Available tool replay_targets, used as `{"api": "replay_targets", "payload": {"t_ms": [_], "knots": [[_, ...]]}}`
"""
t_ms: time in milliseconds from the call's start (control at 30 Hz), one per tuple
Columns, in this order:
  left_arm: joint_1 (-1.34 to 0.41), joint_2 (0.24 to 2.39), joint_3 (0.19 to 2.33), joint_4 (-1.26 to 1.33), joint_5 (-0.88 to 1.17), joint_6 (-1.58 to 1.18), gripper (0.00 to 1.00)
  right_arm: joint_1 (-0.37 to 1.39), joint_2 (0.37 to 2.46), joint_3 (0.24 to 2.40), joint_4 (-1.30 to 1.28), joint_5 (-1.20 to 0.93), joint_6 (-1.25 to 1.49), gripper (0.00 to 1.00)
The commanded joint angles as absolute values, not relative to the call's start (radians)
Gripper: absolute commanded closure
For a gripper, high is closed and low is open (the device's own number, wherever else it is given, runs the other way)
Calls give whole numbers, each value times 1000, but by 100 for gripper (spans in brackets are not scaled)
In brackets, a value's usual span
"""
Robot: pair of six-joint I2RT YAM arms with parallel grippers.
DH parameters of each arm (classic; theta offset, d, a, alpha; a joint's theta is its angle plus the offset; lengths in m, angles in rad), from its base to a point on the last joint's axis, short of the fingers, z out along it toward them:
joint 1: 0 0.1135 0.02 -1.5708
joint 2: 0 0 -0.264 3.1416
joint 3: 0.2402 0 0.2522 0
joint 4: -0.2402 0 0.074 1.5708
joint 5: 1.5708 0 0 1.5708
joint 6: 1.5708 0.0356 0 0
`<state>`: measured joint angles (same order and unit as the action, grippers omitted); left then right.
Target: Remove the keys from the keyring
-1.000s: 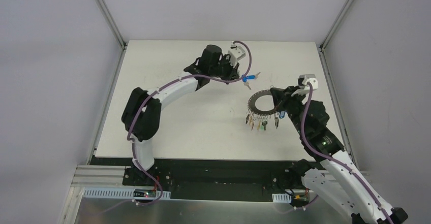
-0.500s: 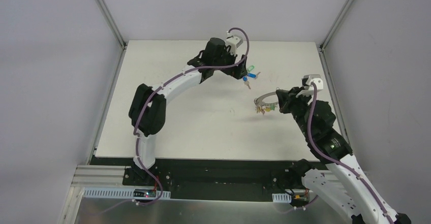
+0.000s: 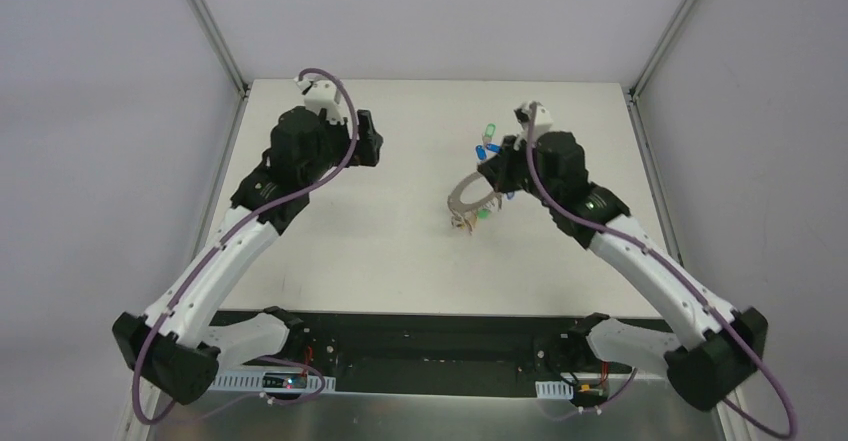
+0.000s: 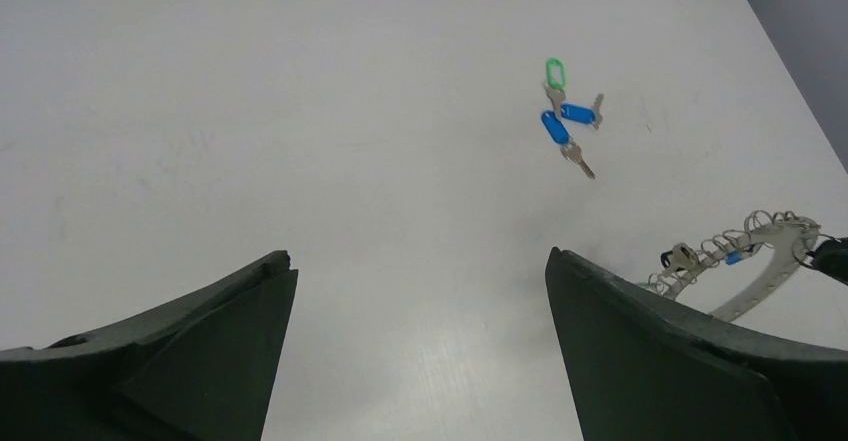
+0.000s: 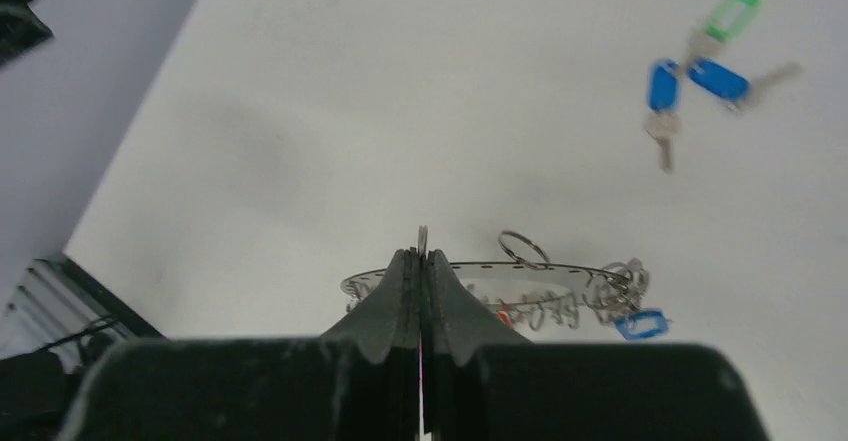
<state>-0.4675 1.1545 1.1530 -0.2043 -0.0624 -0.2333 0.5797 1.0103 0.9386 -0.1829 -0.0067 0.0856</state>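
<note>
Top view: white surface (image 3: 380, 231), plain grey walls (image 3: 100, 111) on three sides. Left claw (image 3: 372, 141) over far-left area, well apart from everything. Right claw (image 3: 492, 176) at tilted keyring (image 3: 462, 199), just right of centre. Loose keys (image 3: 487, 141) flat on surface just beyond.

Left wrist: spread wide, holding nothing. Loose keys ahead to the right, keyring at right edge.

Right wrist: pinched tight on keyring rim. Hung keys (image 5: 640, 323) bunched right of grip, one blue-tagged.
</note>
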Motion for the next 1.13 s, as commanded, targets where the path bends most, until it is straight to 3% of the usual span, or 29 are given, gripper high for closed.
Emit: {"api": "replay_targets", "payload": {"t_ms": [0,67,100,133,200,233,400,567,867,1100], "knots": [[-466,1018,1110,-265,-316,-228,1,650,1265,1306,122,-271,166,98],[-466,968,1103,-280,-368,-212,1,669,1358,1461,179,-336,223,70],[-466,944,1101,-289,-390,-207,1,669,1383,1509,212,-330,266,41],[-466,922,1098,-297,-407,-203,1,668,1393,1532,241,-306,311,22],[-467,876,1092,-311,-435,-195,1,664,1381,1532,252,-262,344,5],[-466,857,1088,-314,-444,-192,1,663,1366,1516,227,-226,345,2],[-467,840,1099,-357,-391,-190,1,653,1222,1372,-43,108,422,1],[-466,882,1128,-409,-338,-297,1,623,1082,1319,-308,196,340,1],[-466,785,1159,-393,-502,-350,1,621,733,1100,-352,418,203,1],[-466,778,1173,-381,-507,-317,1,621,644,1093,-443,478,162,1]]}}
